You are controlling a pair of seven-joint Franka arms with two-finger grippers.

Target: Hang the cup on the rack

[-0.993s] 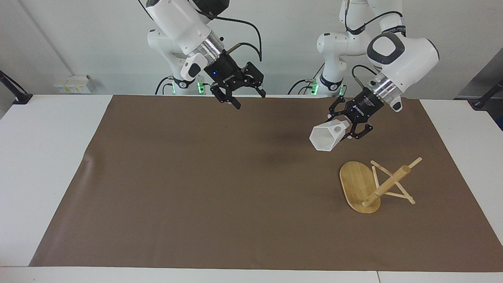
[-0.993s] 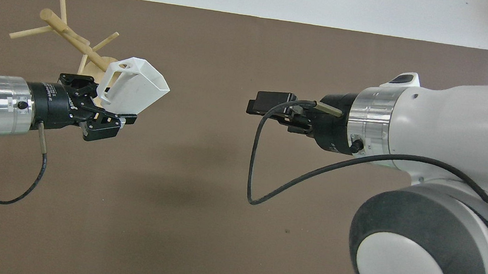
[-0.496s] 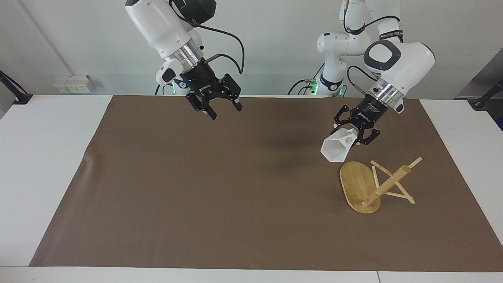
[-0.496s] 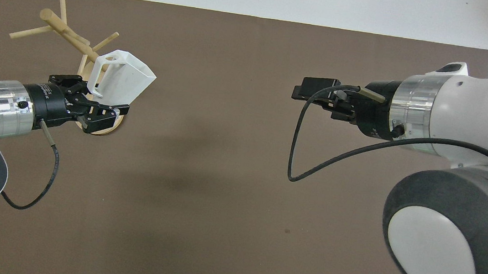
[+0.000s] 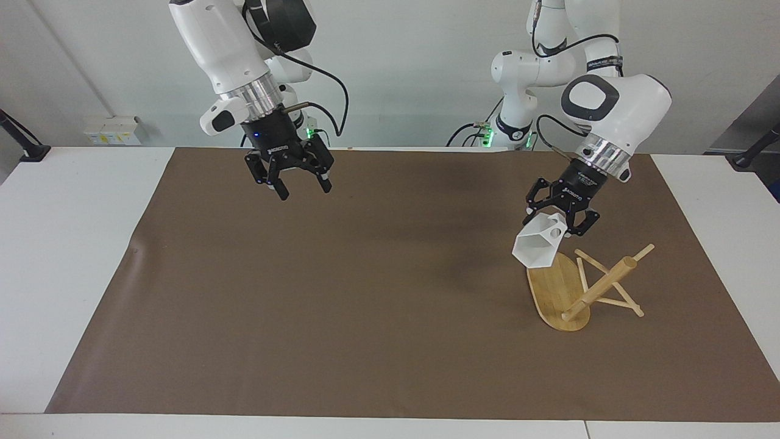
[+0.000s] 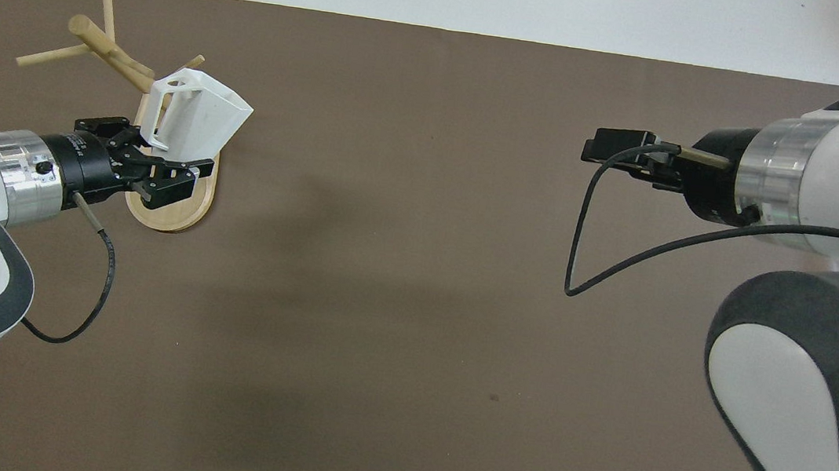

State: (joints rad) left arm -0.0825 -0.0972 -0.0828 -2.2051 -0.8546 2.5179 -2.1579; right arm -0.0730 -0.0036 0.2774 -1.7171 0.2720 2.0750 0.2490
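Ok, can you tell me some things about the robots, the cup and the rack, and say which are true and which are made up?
1. The left gripper holds the cup. True.
2. The cup already hangs on a peg of the rack. False: it is up in the air over the rack's base, in the gripper.
3. The rack stands straight up. True.
4. The right gripper is open and holds nothing. True.
5. The rack is at the right arm's end of the table. False: it is at the left arm's end.
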